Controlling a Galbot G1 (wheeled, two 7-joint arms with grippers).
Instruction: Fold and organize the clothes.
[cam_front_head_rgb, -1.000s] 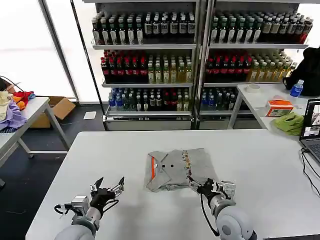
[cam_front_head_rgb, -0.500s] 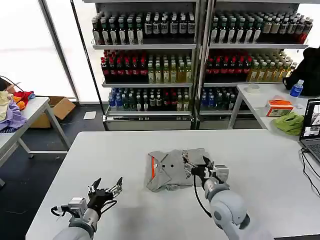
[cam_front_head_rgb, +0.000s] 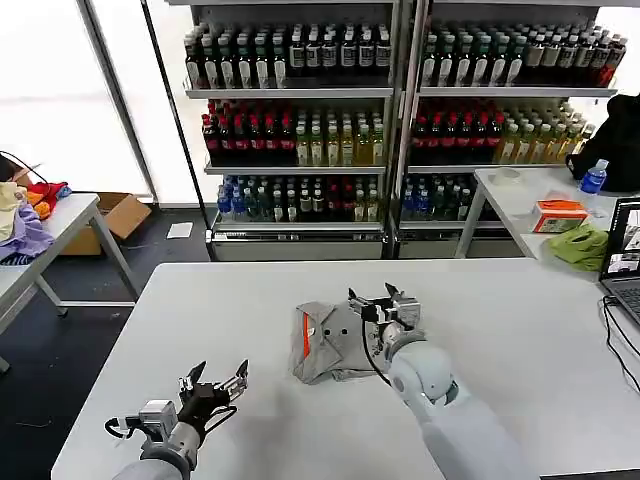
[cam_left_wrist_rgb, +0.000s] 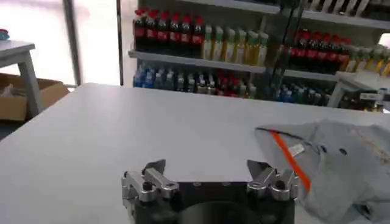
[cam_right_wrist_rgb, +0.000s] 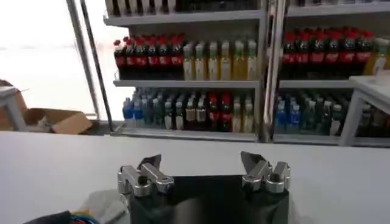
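The clothes are one grey T-shirt (cam_front_head_rgb: 333, 345), lying folded in the middle of the white table (cam_front_head_rgb: 520, 330) with the orange collar strip (cam_front_head_rgb: 304, 338) on its left side. My right gripper (cam_front_head_rgb: 383, 298) hovers open over the shirt's far right edge, with nothing between its fingers. In the right wrist view the right gripper (cam_right_wrist_rgb: 202, 163) is open above the table, with a bit of grey shirt (cam_right_wrist_rgb: 103, 204) beside it. My left gripper (cam_front_head_rgb: 212, 382) stands open near the table's front left, apart from the shirt. The left wrist view shows the left gripper (cam_left_wrist_rgb: 207, 171) open and the shirt (cam_left_wrist_rgb: 335, 164) off to one side.
A side table at the left carries a pile of garments (cam_front_head_rgb: 22, 215). The right-hand table holds a lime-green cloth (cam_front_head_rgb: 580, 246), an orange box (cam_front_head_rgb: 558, 214) and a laptop (cam_front_head_rgb: 624, 262). Bottle shelves (cam_front_head_rgb: 300, 120) stand behind. A cardboard box (cam_front_head_rgb: 120, 214) sits on the floor.
My right gripper has travelled from the shirt's near right corner away from me to its far right edge. The left gripper has shifted slightly towards the table's front.
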